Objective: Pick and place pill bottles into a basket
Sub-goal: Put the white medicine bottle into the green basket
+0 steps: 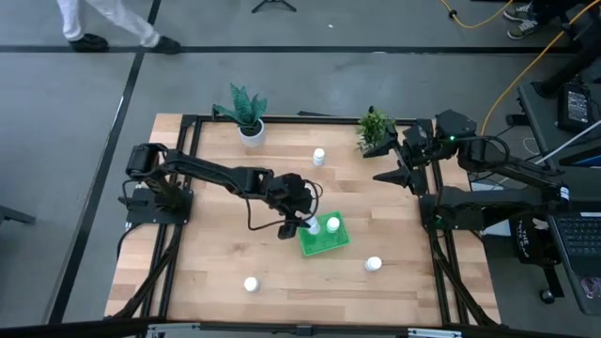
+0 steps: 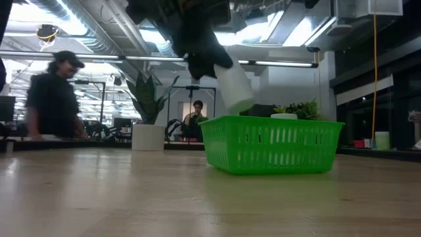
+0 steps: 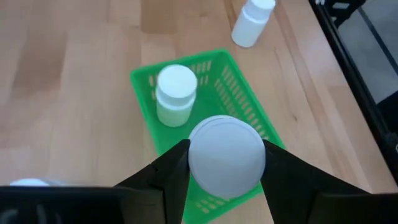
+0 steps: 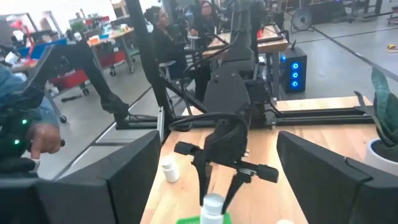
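Observation:
My left gripper (image 1: 300,223) is shut on a white pill bottle (image 3: 227,154) held over the left end of the green basket (image 1: 324,240). One bottle (image 3: 176,93) stands upright inside the basket. Three more bottles rest on the table: one at the far middle (image 1: 319,155), one right of the basket (image 1: 374,265), one near the front (image 1: 251,284). My right gripper (image 1: 402,175) is open and empty at the far right, away from the basket. My left gripper pinches the bottle's round side wall (image 3: 196,158) between its two fingers (image 3: 168,177), one on either side. The fingers slant down from above. The bottle (image 2: 235,89) hangs tilted below the fingers, clear of the basket's rim (image 2: 273,122), one round end facing the wrist camera.
Two potted plants stand at the table's far edge, one in a white pot (image 1: 250,130) and one further right (image 1: 374,130). A black frame (image 1: 188,131) borders the table. People stand in the room beyond (image 2: 56,99).

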`<state>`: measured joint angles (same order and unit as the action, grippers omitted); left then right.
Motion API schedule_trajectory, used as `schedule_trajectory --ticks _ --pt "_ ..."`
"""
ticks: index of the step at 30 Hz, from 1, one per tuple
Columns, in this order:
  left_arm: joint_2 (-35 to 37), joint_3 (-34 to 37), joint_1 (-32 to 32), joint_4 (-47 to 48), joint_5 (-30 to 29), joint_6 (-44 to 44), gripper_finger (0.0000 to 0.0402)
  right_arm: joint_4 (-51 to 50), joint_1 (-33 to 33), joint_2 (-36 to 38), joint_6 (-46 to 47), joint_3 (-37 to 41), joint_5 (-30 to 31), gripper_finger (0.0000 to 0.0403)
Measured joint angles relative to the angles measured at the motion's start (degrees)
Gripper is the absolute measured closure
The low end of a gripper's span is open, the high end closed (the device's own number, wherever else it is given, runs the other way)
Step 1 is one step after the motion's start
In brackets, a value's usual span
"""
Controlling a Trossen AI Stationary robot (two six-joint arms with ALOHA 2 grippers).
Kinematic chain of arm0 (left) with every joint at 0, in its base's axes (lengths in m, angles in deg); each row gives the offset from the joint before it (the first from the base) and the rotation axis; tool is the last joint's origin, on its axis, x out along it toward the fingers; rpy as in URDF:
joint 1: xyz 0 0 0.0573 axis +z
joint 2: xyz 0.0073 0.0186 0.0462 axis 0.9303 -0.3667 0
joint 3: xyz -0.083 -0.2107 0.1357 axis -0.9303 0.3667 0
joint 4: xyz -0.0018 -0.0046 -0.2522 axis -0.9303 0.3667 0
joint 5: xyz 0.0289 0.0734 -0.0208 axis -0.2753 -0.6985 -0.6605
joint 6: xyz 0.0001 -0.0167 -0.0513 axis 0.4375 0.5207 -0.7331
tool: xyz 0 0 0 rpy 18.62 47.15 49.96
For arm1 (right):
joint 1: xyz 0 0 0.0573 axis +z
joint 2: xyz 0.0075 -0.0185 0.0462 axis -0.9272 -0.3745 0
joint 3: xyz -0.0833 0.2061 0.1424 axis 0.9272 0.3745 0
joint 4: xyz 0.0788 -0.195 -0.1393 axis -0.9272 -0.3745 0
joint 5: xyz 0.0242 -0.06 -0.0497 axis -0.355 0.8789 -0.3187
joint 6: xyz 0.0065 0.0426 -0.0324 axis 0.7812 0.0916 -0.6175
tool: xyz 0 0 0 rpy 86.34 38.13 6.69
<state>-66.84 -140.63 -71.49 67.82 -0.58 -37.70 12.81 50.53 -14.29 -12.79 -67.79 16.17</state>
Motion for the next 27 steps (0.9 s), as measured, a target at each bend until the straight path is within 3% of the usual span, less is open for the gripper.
schedule_trajectory --ticks 27 --pt "-5.4 0.1 0.5 3.3 3.0 -0.5 0.0235 -0.5 0.6 0.0 -0.6 0.0 0.1 0.0079"
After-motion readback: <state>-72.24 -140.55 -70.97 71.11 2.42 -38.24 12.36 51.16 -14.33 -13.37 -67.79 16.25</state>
